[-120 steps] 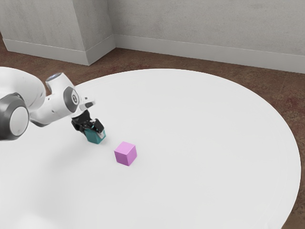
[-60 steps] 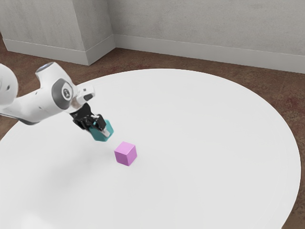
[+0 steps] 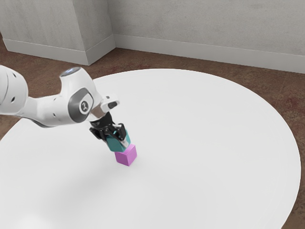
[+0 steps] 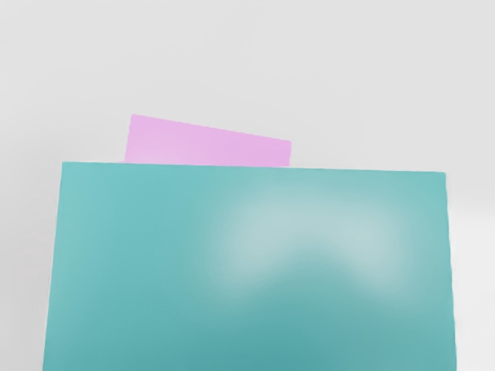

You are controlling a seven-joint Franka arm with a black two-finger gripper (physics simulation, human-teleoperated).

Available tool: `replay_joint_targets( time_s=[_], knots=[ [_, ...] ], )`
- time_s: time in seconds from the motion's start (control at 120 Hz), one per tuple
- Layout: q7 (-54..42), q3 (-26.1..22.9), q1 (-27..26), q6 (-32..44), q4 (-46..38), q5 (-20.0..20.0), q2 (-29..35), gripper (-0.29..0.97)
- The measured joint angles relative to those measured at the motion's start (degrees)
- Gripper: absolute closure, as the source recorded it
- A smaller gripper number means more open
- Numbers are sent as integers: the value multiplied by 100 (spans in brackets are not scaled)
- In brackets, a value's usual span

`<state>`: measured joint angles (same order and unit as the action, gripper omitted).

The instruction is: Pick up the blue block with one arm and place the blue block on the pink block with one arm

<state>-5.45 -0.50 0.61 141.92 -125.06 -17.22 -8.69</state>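
Exterior view first: clamped with the gripper [image 3: 116, 135] on the blue block [image 3: 119, 142], one finger pressed to each of two opposite faces. Carried clear of the white table [image 3: 214, 143], tilted a little, hanging just above the pink block [image 3: 127, 156] and offset slightly toward the exterior view's left. Cannot tell whether the lower edge touches the pink top. Seen from the wrist view as a broad teal face right beneath the gripper, with a strip of pink peeking out beyond its far edge, so apparently not quite centred over the target.

Judged for handling: looks like a small rigid cube, light, with smooth flat faces and crisp edges. No give under the fingers and nothing fragile, but likely slick enough to pivot in the grip if pinched near a corner or off-centre. Best taken across the middle of two parallel side faces, as appears to be the case now, with the bottom face left free for setting down. Needs squaring up before release: set down tilted on a top that seems about its own size, could slide or tip off. Calls for lining up over the pink top, lowering flat, then letting go gently.
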Motion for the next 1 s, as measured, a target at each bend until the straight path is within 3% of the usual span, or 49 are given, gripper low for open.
replay_joint_targets(
  time_s=[0.117,0.242,0.517,0.567,0.75,0.833,0.933,1.0],
  knots=[
    [264,-9,4,84,83,647,-136,36],
    [490,-76,-1,163,206,950,-266,35],
    [850,-94,-52,233,315,1097,-475,35],
    [873,-96,-78,236,327,1073,-482,27],
    [892,-99,-96,231,357,1002,-405,15],
    [899,-92,-91,163,313,996,87,10],
    [904,-68,-14,-404,288,1124,1418,6],
    [906,-112,432,-977,207,1211,2256,5]
  ],
)
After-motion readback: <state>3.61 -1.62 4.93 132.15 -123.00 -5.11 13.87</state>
